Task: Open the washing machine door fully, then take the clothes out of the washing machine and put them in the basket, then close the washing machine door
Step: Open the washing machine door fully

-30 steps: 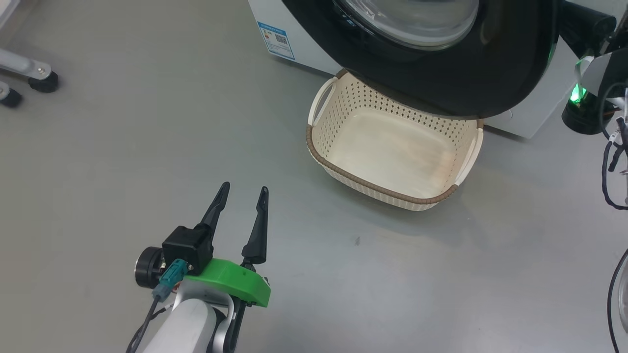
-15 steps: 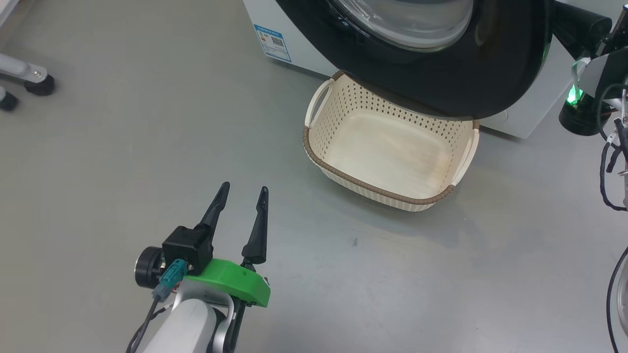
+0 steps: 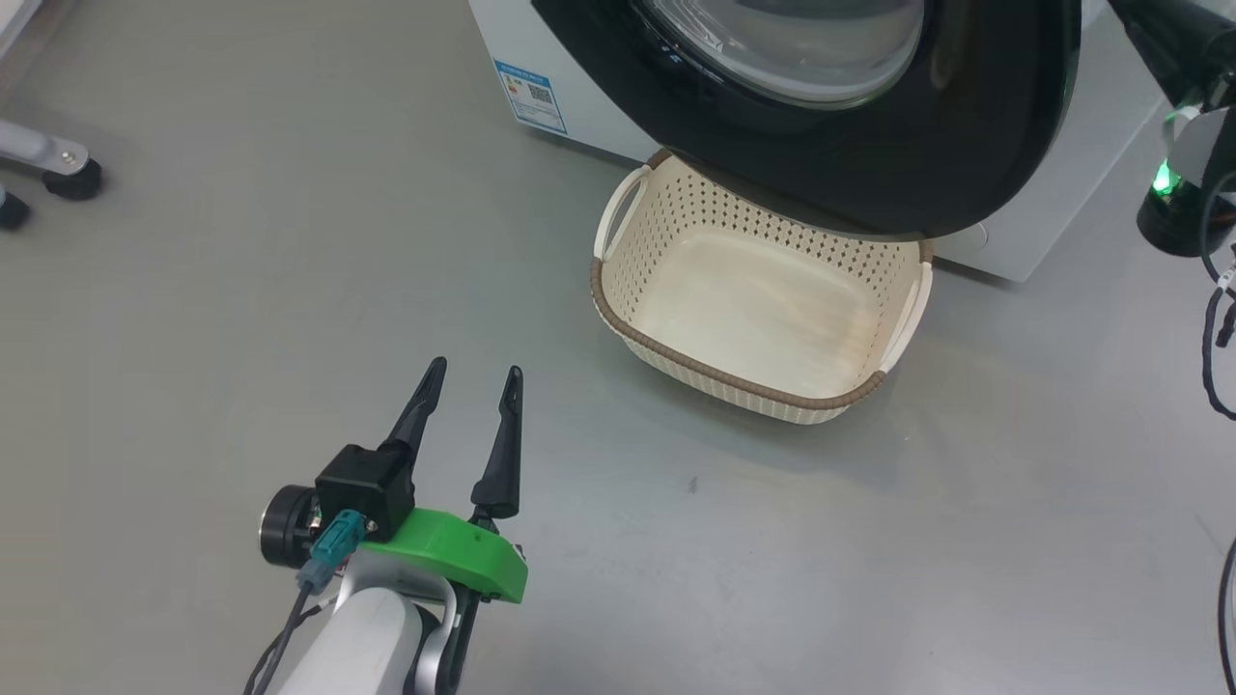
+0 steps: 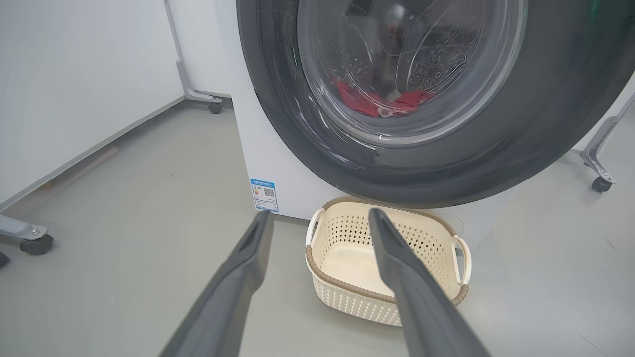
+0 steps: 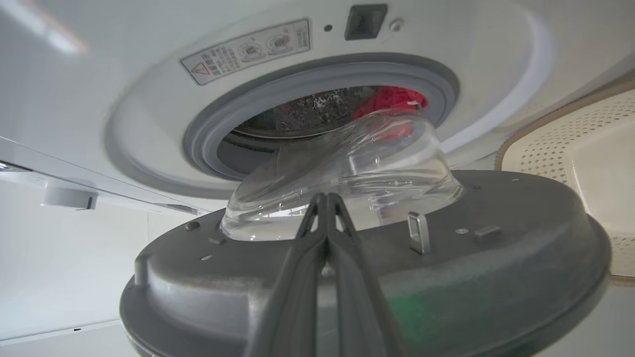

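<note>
Under the door (image 3: 966,145), your basket (image 3: 734,384) lies lengthwise along the washer (image 4: 263,148) front; left gripper (image 3: 477,367) spread wide, right gripper (image 5: 325,196) pinched closed.

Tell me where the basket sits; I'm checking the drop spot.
Head view, centre-right: the basket stands on the floor before the washing machine, beneath its open door.

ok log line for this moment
washing machine door ajar | right gripper shut behind it | left gripper open, empty | clothes in drum | basket empty
</note>
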### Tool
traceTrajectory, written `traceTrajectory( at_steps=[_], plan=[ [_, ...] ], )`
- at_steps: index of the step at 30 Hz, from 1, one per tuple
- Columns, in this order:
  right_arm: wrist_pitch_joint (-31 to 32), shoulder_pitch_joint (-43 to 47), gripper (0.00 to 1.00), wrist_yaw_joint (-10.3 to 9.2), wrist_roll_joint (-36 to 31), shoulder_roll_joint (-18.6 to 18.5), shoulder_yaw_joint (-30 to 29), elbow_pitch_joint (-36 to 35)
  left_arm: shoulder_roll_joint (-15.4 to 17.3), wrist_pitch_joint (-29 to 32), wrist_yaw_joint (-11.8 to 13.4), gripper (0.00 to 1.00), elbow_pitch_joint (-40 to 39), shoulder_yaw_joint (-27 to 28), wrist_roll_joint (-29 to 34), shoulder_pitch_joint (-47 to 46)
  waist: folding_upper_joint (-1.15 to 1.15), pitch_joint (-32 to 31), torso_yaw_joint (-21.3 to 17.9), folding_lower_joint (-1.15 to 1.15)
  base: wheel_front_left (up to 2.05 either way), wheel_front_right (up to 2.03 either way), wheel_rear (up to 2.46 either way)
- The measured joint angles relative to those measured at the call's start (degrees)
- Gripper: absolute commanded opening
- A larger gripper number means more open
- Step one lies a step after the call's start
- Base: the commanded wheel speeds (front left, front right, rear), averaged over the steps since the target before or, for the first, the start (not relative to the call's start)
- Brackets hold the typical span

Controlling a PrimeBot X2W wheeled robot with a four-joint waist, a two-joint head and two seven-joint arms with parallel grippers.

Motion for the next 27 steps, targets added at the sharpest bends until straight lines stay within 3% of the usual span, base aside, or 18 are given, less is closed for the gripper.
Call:
traceTrajectory(
  at_steps=[11, 16, 27],
  plan=[
    [-6.31, 3.69, 0.0, 8.81, -8.78, -2.68, 4.42, -2.12, 0.03, 0.0, 0.0, 1.0, 1.42, 0.81, 0.75, 0.8, 0.0, -2.55, -1.24, 0.0, 0.0, 0.0, 0.0],
    [-9.53, 6.78, 0.0, 9.91, -15.74, -4.72, 9.17, -4.46, 0.04, 0.0, 0.0, 1.0, 1.72, 1.76, 0.78, 1.4, 0.0, -4.29, -2.1, 0.0, 0.0, 0.0, 0.0],
    [-18.29, 13.93, 0.0, 9.89, -30.65, -6.8, 22.13, -15.48, 0.41, 0.0, 0.0, 1.0, 2.0, 4.56, 1.58, 2.9, 0.0, -7.74, -5.85, 0.0, 0.0, 0.0, 0.0]
  ],
)
